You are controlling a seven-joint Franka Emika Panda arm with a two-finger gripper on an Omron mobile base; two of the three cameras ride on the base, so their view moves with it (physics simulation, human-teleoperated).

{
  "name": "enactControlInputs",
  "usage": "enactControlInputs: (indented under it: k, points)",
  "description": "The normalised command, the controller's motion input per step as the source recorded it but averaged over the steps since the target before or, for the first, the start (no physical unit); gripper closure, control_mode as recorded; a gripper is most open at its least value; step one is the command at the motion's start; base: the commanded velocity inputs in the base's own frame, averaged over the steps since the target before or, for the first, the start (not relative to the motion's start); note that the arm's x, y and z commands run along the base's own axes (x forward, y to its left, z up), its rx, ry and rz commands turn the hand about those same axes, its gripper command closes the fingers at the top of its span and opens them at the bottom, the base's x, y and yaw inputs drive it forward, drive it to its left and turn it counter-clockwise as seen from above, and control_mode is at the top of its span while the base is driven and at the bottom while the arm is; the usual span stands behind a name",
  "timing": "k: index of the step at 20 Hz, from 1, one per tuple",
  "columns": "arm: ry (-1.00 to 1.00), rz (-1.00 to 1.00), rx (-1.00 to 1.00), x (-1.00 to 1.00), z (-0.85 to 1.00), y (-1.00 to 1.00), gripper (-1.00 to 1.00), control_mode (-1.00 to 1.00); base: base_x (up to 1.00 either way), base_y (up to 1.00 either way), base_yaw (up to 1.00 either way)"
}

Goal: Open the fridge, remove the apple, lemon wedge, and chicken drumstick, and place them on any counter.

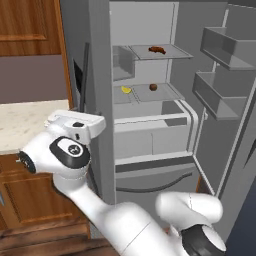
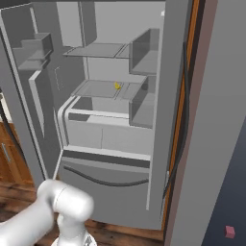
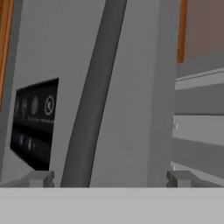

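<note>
Gaping wide and empty, the gripper (image 3: 109,177) straddled the fridge (image 1: 100,75) handle (image 3: 94,96), which looked rigid and best clamped at mid-length.

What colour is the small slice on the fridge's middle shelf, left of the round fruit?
Bright yellow: the small crescent lemon wedge, clearest in the left base view.

Even flat rendered light, faint shadows, no glare, slightly soft.
</note>
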Motion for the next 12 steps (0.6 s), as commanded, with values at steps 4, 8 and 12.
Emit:
enactControlInputs:
  k: [4, 8, 12]
  points:
    - [-0.08, 0.38, -0.01, -1.00, -0.17, 0.09, -1.00, -1.00, 0.00, 0.00, 0.00]
    - [0.00, 0.37, -0.06, -1.00, -0.03, 0.28, -1.00, -1.00, 0.00, 0.00, 0.00]
    - [-0.06, 0.09, -0.01, -1.00, 0.07, 0.08, -1.00, -1.00, 0.00, 0.00, 0.00]
